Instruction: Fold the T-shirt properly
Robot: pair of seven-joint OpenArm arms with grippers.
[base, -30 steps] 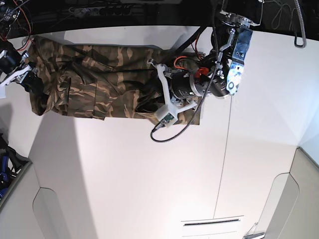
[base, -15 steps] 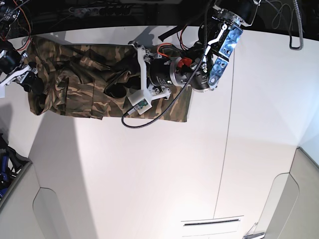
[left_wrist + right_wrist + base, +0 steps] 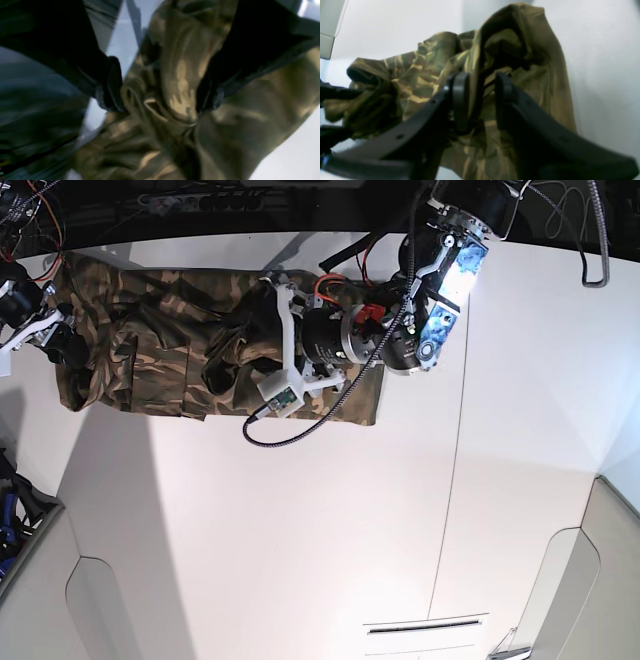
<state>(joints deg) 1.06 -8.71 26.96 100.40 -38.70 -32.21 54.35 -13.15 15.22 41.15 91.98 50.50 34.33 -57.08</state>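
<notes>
One shirt [image 3: 150, 350] lies across the far part of the white table [image 3: 300, 540], spread in a wide band from the base view's left edge to about the middle, rumpled and partly doubled over. Two arms work on it, one at each end. The left gripper [image 3: 160, 90] sits over the shirt's middle; its two dark fingers [image 3: 110, 85] stand moderately apart with a raised ridge of cloth bunched between them, but they are too open to pinch the shirt. In the base view that gripper [image 3: 235, 355] reaches in from the right, its wrist and a looping black cable [image 3: 300, 430] lying over the fabric. The right gripper [image 3: 478, 100] is at the shirt's left end; its two black fingers [image 3: 460, 100] are nearly together with a fold of cloth [image 3: 480, 75] showing between them, not gripped. In the base view it [image 3: 55, 340] sits at the shirt's left edge, the fabric heaped just beside it.
</notes>
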